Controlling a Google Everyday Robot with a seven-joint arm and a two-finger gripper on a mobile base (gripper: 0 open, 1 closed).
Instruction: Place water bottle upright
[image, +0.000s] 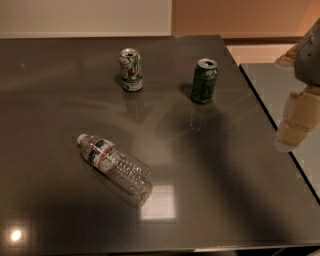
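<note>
Water bottle (116, 169), clear ribbed plastic with a white cap and a dark label edged in red bands, lies on its side on the dark glossy desk (50, 110). It is left of centre and towards the near edge, with its cap pointing to the far left and its base to the near right. The gripper (294, 122), pale and cream-coloured, hangs at the right edge of the view, over the desk's right border and well apart from the bottle; its jaws are apart. Nothing holds the bottle, so the task looks not yet begun. As for what could go wrong, the bottle is round and probably light, so a jaw coming down off-centre would likely roll it across the smooth desk. Its thin ribbed plastic may buckle or slip under a squeeze. If it is tipped up and let go before its base sits flat, it could topple over. A reach from the right also passes near the green soda can (204, 81), which a low arm might knock. Counted: one water bottle; one white soda can (131, 70), upright at the far centre-left; one green soda can, upright to its right; two cans in all; one gripper; one desk.
</note>
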